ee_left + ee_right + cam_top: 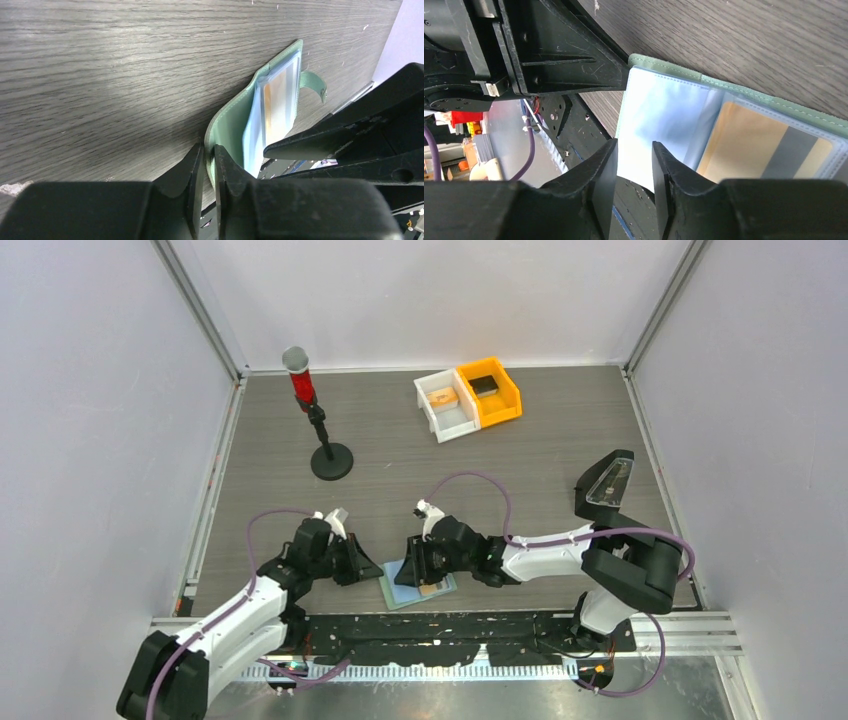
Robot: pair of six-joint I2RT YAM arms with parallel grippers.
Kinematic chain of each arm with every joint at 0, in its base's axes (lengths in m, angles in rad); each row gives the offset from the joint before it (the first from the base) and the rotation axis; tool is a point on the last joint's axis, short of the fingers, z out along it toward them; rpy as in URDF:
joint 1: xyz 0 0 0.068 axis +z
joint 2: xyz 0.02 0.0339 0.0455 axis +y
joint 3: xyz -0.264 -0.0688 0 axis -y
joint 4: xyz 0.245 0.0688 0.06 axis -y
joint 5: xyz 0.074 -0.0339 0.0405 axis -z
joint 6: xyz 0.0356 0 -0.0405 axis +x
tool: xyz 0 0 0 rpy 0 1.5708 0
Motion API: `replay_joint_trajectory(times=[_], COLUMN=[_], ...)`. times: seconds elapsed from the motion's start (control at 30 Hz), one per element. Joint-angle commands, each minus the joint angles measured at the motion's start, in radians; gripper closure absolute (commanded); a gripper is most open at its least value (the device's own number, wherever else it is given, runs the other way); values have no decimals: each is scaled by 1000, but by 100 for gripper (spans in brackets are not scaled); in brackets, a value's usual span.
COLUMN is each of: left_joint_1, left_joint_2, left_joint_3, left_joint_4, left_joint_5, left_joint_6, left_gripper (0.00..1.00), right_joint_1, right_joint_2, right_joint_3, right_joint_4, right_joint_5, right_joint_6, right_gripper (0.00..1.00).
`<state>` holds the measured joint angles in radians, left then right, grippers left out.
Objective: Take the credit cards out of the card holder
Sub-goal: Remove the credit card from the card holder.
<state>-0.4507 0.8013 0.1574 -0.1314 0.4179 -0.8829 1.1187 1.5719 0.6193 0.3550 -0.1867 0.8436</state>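
Observation:
The pale-green card holder lies open near the table's front edge. Its left pocket is light blue and the tan-orange card with a grey stripe sits in its right pocket. My left gripper is shut on the holder's green cover edge, which curls up off the table. My right gripper is open, its fingertips just over the near edge of the light blue pocket, not closed on it. In the top view the left gripper and right gripper meet at the holder.
A red-and-black stand is at the back left. A white bin and an orange bin holding a black block stand at the back. A black clear-topped object is on the right. A metal rail runs along the front edge.

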Motion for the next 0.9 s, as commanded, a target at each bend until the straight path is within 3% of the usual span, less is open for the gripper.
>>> replay_joint_trajectory(times=[0.0,0.17,0.4,0.63,0.87], left_joint_1=[-2,-2,-3,-18,-69], left_joint_2=[-20,-108,-147,-119,53], left_joint_3=[51,125,197,167,93], left_joint_4=[-63,-211,-255,-24,216], left_joint_5=[-22,-70,5,142,182], left_joint_6=[29,54,40,-41,-77], left_gripper=[82,72,61,61,72], right_joint_1=[6,5,4,0,-3], right_joint_2=[-12,-90,-175,-181,-160], right_joint_3=[33,50,24,15,20], right_joint_4=[52,-120,-269,-307,-331], right_joint_5=[-11,103,216,273,313], right_joint_6=[-19,-95,-140,-148,-153], right_gripper=[65,66,53,45,36])
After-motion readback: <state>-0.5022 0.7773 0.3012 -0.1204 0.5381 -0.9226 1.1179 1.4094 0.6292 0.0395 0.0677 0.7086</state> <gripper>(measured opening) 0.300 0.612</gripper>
